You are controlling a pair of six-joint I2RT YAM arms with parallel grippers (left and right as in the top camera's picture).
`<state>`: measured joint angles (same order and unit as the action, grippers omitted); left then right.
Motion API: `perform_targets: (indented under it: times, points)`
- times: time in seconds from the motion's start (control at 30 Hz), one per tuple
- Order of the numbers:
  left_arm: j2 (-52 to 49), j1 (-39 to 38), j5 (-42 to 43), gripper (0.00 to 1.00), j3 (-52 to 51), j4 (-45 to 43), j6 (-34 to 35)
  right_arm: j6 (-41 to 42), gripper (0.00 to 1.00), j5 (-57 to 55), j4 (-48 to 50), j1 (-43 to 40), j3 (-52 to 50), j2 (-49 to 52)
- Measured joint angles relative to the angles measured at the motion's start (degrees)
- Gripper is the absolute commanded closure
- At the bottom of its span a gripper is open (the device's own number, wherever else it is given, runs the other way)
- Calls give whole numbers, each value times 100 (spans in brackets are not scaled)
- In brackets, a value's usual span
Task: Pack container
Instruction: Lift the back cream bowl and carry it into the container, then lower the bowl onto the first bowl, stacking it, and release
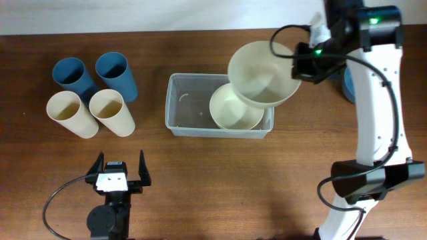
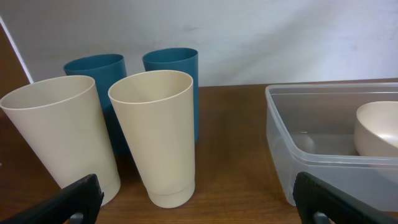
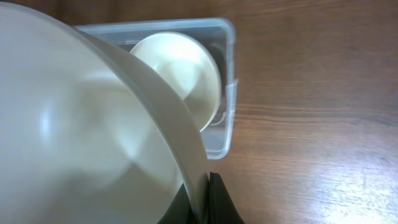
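At the table's near edge the left gripper (image 1: pixel 121 164) sits with its jaws spread wide, holding nothing and touching nothing. Beyond it, mid-table, the container (image 1: pixel 189 110) stands upright and open-topped, its long axis running left to right. A cream bowl (image 1: pixel 233 112) rests in its right half. Left of the container stand two cream cups (image 1: pixel 110 111) with two blue cups (image 1: pixel 117 73) behind them. Farther back, the right gripper (image 1: pixel 297 67) pinches the rim of a second cream bowl (image 1: pixel 260 77), held above the container's far right corner and covering part of the bowl inside. In the wrist view both dark fingers show, one on each side of the bowl's rim. A blue object (image 1: pixel 347 85) is mostly hidden behind the right arm.
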<state>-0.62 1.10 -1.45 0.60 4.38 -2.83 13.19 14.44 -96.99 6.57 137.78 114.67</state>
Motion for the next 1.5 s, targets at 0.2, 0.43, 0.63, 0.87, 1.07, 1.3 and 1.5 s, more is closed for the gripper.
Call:
perform_targets:
  times: [0.2, 0.43, 0.63, 0.87, 1.07, 1.3, 1.5]
  points:
    - [0, 0, 0, 0, 0, -2, 0, -109, 96, 4, 160, 516, -313, 0]
    - [0, 0, -2, 0, 0, -2, 0, -114, 96, 2, 815, 544, -1132, 0]
    - [0, 0, 0, 0, 0, 0, 0, -109, 96, 4, 1423, 544, -1902, 0]
    - [0, 0, -2, 0, 0, 0, 0, -111, 96, 7, 2214, 544, -2752, 0]
    - [0, 0, 0, 0, 0, -2, 0, -116, 96, 11, 2586, 544, -2962, 0]
    - [0, 0, 0, 0, 0, -2, 0, -118, 96, -9, 2942, 544, -3093, 0]
    - [0, 0, -2, 0, 0, -2, 0, -114, 96, -90, 3185, 544, -3401, 0]
